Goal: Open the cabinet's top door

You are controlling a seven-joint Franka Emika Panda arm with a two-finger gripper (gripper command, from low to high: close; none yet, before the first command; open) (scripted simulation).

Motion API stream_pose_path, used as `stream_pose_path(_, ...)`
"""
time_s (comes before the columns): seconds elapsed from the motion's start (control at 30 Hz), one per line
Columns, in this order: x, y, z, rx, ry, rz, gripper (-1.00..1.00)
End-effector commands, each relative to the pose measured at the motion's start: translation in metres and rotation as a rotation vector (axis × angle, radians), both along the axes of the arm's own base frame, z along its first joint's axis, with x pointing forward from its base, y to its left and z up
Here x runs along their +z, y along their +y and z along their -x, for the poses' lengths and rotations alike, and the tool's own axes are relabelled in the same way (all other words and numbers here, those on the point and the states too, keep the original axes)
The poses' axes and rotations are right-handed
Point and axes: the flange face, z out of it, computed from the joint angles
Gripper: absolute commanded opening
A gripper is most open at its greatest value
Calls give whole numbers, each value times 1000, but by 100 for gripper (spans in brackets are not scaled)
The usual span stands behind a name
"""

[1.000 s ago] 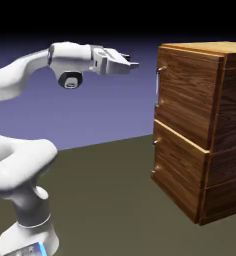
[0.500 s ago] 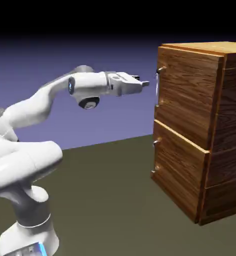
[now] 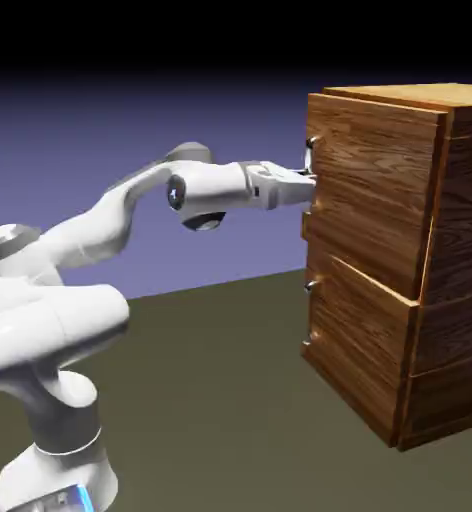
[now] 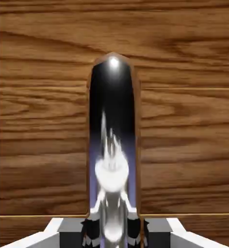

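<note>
Arm has reached in from open air to the cabinet (image 3: 390,250), gripper (image 3: 306,184) now level and pinching the handle (image 4: 111,145) of the top door (image 3: 375,185), set to pull outward.

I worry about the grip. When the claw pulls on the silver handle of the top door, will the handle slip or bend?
The handle looks like polished metal with bright glints, so it may be slippery. It seems a stiff bar, unlikely to bend. The claw is shut on it, close against the top door, which probably helps.
</note>
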Motion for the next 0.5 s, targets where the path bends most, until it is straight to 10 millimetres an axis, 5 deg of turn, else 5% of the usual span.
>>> stream_pose_path(0.0, 0, -5, 8, 27, 0, 0, -100)
stream_pose_path(0.47, 0, -88, 91, 387, 0, 0, -100)
